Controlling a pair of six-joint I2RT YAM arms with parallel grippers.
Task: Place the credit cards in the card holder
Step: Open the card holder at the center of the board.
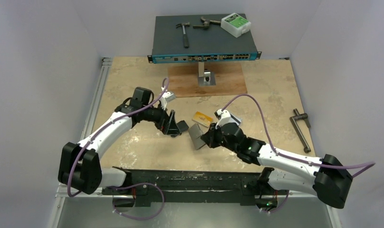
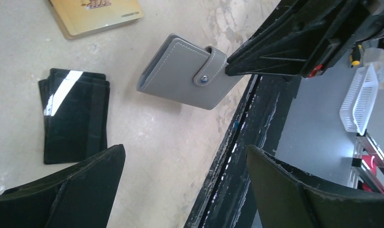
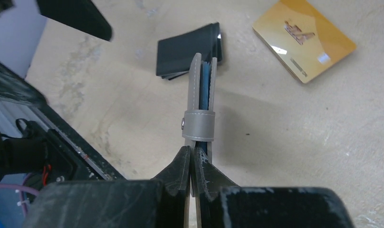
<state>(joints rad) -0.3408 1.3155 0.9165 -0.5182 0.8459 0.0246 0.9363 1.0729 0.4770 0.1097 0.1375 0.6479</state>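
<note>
The grey card holder (image 3: 199,102) is held on edge above the table, snap strap fastened, bluish lining showing between its covers. My right gripper (image 3: 194,152) is shut on one cover's near edge; from above the card holder (image 1: 196,137) hangs just left of that gripper (image 1: 208,138). An orange-yellow credit card (image 3: 304,40) lies flat behind it, the same credit card (image 1: 202,118) seen from the top. My left gripper (image 2: 185,152) is open and holds nothing, with the card holder (image 2: 185,73) and the credit card (image 2: 97,14) ahead of it.
A stack of black cards lies flat beside my left gripper (image 1: 173,129). At the back a network switch (image 1: 204,45) carries a hammer (image 1: 184,33) and a white box (image 1: 235,23). A wooden board (image 1: 206,80) lies before it. A metal crank tool (image 1: 300,128) lies right.
</note>
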